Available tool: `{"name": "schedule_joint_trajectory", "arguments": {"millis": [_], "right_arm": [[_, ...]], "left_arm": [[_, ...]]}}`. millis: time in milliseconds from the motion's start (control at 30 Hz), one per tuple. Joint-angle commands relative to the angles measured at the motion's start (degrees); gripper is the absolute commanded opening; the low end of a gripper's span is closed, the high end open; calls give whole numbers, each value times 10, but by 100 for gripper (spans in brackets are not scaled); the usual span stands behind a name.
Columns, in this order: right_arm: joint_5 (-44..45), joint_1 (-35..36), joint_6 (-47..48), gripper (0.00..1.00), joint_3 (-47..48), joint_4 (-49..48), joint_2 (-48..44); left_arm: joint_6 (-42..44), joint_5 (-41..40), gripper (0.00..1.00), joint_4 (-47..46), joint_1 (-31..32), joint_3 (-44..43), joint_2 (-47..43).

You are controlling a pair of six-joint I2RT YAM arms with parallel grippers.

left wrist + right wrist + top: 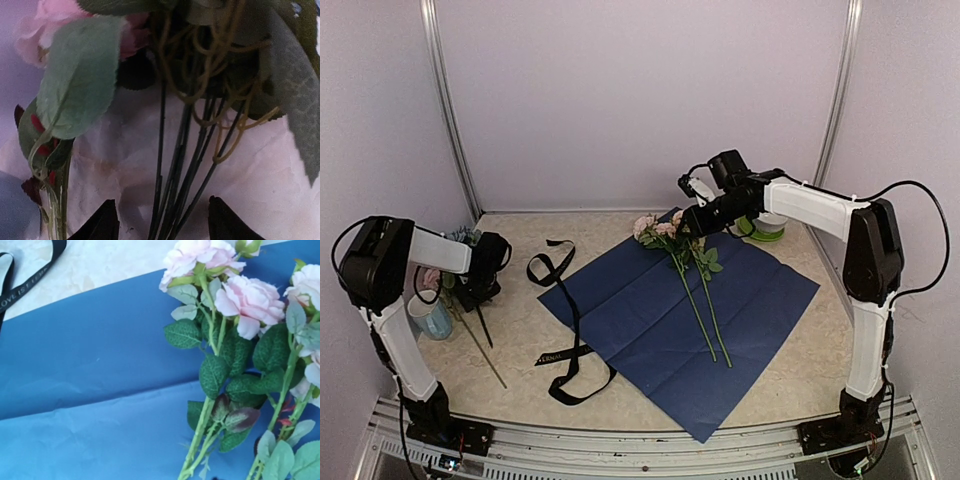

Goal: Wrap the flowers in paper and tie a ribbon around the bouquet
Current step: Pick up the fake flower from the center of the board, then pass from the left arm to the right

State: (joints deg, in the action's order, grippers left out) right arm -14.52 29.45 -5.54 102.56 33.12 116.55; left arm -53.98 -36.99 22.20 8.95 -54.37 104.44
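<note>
Navy paper [650, 310] lies flat mid-frame with pink roses [660, 228] on it, ready for wrapping; ribbon [565, 300] just left. Far left, left gripper [161, 212] straddles more stems [175, 200], fingers apart, likely to fetch them. Upper right, right gripper [692, 218] over roses, grip unclear.

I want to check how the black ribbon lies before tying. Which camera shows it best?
The top external view: the whole ribbon shows there, looping on the table left of the navy paper. The right wrist view catches only a short lettered stretch in its top left corner. The left wrist view shows none of it.
</note>
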Motion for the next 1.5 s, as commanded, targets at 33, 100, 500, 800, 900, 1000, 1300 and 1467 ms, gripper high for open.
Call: {"name": "schedule_joint_trajectory", "arguments": {"millis": [33, 100, 500, 800, 900, 1000, 1300, 1467], "right_arm": [[5, 4, 11, 42, -4, -2, -29], [7, 5, 11, 42, -3, 0, -30], [22, 13, 13, 43, -10, 11, -60], [-41, 55, 27, 43, -69, -86, -161], [-119, 83, 24, 45, -118, -179, -207], [-210, 98, -15, 47, -169, -300, -247], [-310, 126, -185, 74, -243, -584, -259], [-269, 125, -212, 64, -256, -613, -265]], "left_arm": [[48, 49, 39, -50, -12, 33, -12], [58, 57, 20, -57, -12, 33, -16], [54, -134, 0, 67, 105, -65, -109], [225, -247, 0, 7, 305, -180, -204], [338, -107, 0, -155, 370, -140, -245], [384, 56, 0, -300, 422, -98, -280], [466, 225, 0, -474, 550, -109, -242], [439, 272, 0, -484, 550, -108, -223]]}}
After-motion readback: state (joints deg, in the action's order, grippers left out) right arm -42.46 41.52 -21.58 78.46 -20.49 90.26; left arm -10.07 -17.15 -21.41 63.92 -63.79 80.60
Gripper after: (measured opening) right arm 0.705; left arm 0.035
